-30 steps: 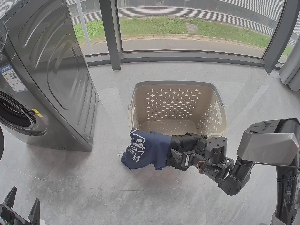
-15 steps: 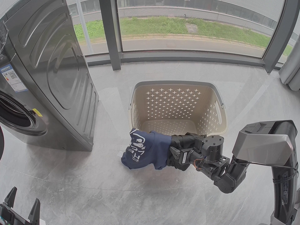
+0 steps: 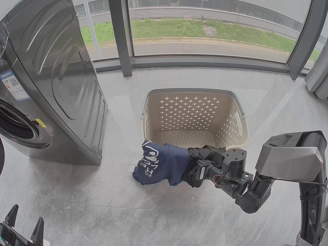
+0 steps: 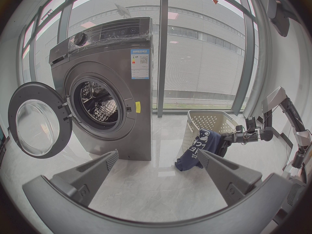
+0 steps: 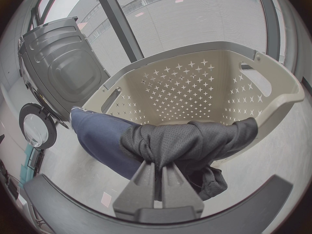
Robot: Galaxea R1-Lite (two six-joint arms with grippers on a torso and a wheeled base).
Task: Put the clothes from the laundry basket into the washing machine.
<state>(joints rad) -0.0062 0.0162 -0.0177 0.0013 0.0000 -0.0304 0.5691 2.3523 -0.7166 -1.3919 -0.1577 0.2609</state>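
washing machine left of laundry basket, both on floor; clothes draped over basket's near rim; window behind basket.

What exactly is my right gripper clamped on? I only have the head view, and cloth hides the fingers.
Observer: The right wrist view shows the right gripper shut on the black mesh garment, not on the navy shirt beside it.
Operator: Is the washer ready to load?
Observer: In the left wrist view, the washing machine door is swung wide open, leaving the drum mouth unblocked.
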